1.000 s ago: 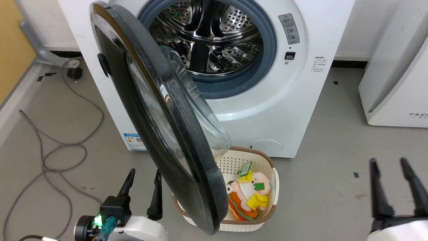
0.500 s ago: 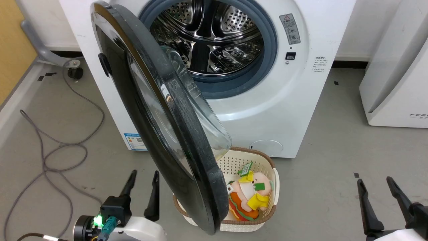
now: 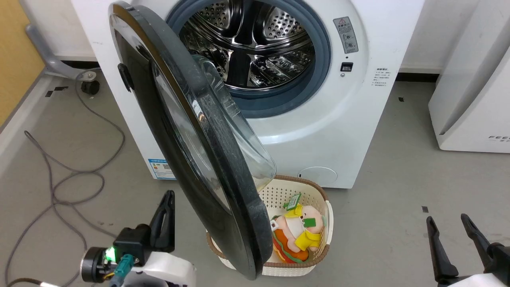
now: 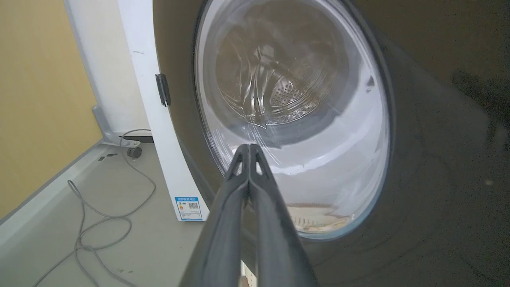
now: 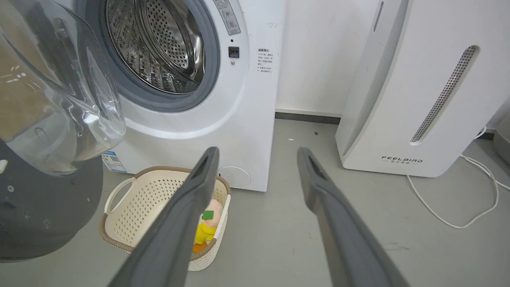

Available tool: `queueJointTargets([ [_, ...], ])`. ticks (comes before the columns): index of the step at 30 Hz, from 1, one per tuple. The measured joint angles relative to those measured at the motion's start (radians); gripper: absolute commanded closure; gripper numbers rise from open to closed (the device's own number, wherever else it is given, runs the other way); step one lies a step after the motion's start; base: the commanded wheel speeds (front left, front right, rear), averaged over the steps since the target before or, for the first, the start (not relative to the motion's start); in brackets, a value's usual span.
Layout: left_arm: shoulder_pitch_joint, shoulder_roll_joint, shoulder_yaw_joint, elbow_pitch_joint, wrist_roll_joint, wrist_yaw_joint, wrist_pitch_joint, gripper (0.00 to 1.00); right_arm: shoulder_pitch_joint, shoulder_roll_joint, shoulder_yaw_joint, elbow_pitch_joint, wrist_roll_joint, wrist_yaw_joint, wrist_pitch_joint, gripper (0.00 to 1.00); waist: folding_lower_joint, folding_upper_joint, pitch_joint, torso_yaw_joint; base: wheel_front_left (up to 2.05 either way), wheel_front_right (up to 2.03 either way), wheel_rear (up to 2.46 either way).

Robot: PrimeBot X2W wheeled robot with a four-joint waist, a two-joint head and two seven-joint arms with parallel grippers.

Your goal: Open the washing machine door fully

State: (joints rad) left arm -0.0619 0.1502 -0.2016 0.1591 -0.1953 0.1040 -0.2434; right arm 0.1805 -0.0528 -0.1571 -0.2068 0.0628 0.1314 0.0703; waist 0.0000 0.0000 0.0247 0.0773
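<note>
Roughly halfway: washing machine door [image 3: 187, 139] hangs out over the laundry basket [image 3: 287, 271], hinged left. Left tool [image 3: 170, 195], fingers together, near its outer face; right tool [image 3: 446, 218] spread, idle. Should hook near rim, follow hinge arc leftward.

The glossy black washing machine door [image 3: 187, 131] stands partly open from the white washing machine [image 3: 350, 119].

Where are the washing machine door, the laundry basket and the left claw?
washing machine door [image 3: 239, 191]: head view, dark speckled rim.
laundry basket [image 3: 281, 195]: head view, perforated back wall.
left claw [image 3: 169, 196]: head view, closed fingertips.
</note>
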Motion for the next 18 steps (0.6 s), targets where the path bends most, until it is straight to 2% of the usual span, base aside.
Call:
queueJointTargets([
  [8,-0.017,0.031,0.021,-0.156,0.027,0.033,-0.004,1.0,0.0,0.0,-0.002,0.005,0.006,0.0,0.003,0.0,0.0,0.0,-0.004,0.004,0.0,0.0,0.0],
  [18,-0.063,0.05,0.026,-0.441,0.088,0.075,-0.007,1.0,0.0,0.0,-0.007,0.008,0.016,0.0,0.003,0.0,0.0,0.0,-0.004,0.005,0.0,0.0,0.0],
])
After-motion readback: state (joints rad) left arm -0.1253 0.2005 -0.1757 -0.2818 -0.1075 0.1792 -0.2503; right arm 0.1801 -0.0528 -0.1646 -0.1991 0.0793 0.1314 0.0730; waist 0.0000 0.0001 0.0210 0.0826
